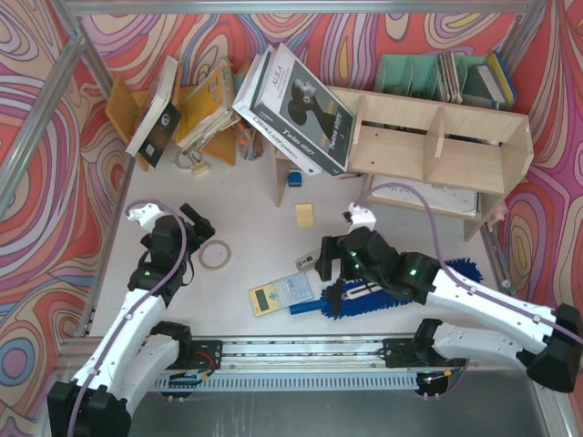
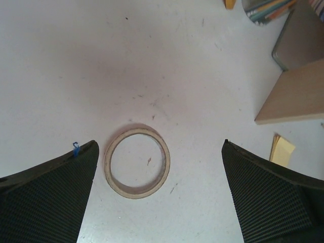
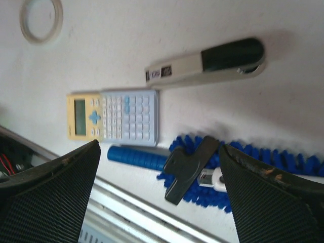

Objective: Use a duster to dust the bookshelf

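Right wrist view has the right gripper point(image 3: 159, 147) with its fingers spread wide and clamped on nothing, hanging over the duster point(image 3: 263, 162). The duster lies flat on the worktop point(image 3: 111, 50) along its near edge. Its ribbed blue handle sits just beside a calculator point(image 3: 116, 121), its fluffy blue head runs the other way, and a black clip crosses its neck. Past these lies a stapler point(image 3: 207, 63) with a small barcode label too blurred to read.

The top external view shows the bookshelf point(image 1: 437, 137), at the far right corner and well apart from the duster, which the right arm point(image 1: 474, 296) partly covers. A white book point(image 1: 301, 105) leans on the shelf's left end, its lettering too small to read surely.

Left wrist view shows the left gripper point(image 2: 159, 144), equally wide apart and holding nothing, above a tape ring point(image 2: 109, 162).
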`<state>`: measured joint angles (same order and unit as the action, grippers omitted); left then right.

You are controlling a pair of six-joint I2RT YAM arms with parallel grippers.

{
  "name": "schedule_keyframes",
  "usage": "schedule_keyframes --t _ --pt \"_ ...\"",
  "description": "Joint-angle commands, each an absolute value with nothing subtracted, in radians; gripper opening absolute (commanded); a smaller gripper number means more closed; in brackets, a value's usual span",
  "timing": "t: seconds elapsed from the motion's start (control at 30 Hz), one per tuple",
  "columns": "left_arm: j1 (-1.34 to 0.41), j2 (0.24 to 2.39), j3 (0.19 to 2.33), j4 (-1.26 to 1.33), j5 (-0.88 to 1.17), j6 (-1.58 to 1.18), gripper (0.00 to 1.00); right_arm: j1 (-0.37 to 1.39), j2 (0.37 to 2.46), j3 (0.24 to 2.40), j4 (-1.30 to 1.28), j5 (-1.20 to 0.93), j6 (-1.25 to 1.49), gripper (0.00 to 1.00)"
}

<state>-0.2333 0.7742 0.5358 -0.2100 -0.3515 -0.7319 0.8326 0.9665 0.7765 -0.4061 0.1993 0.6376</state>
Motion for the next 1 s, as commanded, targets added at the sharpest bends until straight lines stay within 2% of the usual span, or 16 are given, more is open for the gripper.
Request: schedule_keyframes --t 0.0,0.17,0.53,0.97 --pt "-0.237 0.798 0.471 -0.038 -0.245 -0.627 0.98 0.974 1.058 0.838 -0.552 0.33 0.754 0.87" --pt "-0.239 0.821 0.428 0.037 -0.199 -0.546 0.98 1.092 1.155 0.874 -0.644 0.396 0.896 0.85" --pt "-0.239 0.781 0.353 0.169 -0.136 -0.508 0.98 1.111 1.232 0.876 -0.728 0.431 1.137 0.7" --pt "-0.239 0.824 0.352 0.194 -0.14 -0.519 0.98 1.117 1.324 0.885 -0.768 0.429 1.256 0.6"
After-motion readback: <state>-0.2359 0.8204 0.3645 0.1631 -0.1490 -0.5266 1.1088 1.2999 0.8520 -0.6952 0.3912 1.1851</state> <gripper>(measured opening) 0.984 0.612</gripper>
